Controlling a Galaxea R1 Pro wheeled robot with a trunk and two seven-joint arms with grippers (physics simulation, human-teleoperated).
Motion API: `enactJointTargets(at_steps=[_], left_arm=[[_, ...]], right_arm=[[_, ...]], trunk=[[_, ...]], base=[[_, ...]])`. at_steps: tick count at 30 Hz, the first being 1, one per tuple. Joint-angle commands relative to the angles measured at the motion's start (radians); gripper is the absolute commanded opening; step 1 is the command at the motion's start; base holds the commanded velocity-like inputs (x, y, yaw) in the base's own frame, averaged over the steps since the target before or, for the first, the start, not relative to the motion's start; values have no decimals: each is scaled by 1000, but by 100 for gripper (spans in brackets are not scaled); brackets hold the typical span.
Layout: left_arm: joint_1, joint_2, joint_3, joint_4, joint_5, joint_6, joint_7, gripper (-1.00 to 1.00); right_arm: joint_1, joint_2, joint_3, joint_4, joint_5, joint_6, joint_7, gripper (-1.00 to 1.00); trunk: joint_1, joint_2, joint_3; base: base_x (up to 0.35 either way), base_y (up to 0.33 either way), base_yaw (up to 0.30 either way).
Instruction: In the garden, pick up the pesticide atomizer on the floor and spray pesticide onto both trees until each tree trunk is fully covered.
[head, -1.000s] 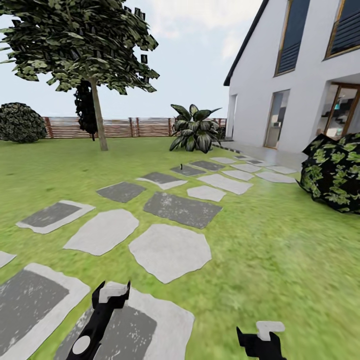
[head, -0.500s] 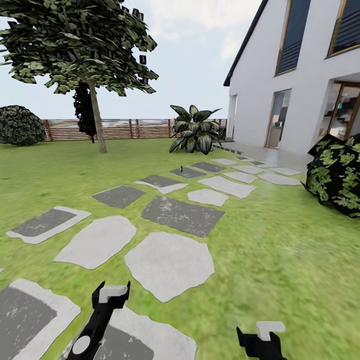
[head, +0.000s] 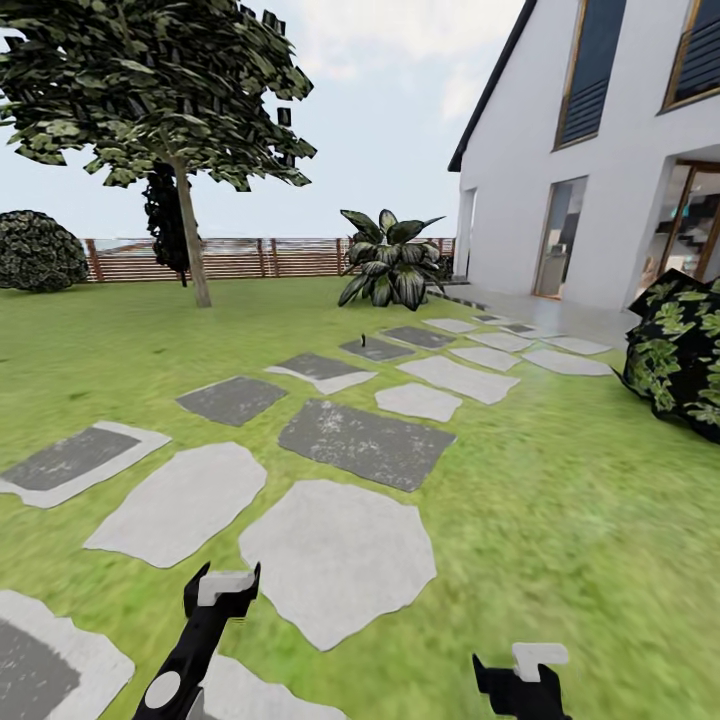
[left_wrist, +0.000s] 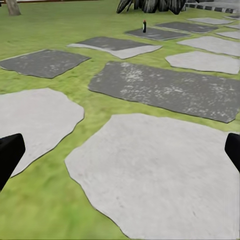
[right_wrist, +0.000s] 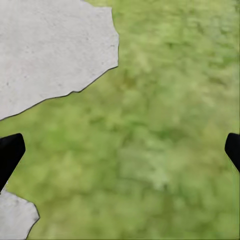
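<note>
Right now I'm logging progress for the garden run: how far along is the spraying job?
Early, by the look of it. Done: nothing visible yet. In hand: both the left gripper and right gripper are open and empty, the left over the stepping stones, the right over grass beside them. A small dark upright object, possibly the atomizer, stands on a far slab. Left: fetch it, then spray the tree trunk and the second tree.

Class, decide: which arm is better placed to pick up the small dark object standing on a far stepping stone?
Probably left. The left claw reaches further forward than the right claw, and its wrist view faces the small dark object. Both claws are open, and both are far from it.
</note>
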Motion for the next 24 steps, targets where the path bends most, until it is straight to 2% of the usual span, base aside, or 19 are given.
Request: enactJointTargets(at_steps=[1,24], left_arm=[[0,0,0,0,0,0,0,100],[0,1,0,0,0,0,0,100]], right_arm=[[0,0,0,0,0,0,0,100],[0,0,-1,0,-3,0,0,100]], trunk=[[0,0,0],[0,0,0]], base=[[335,0,0],[335,0,0]])
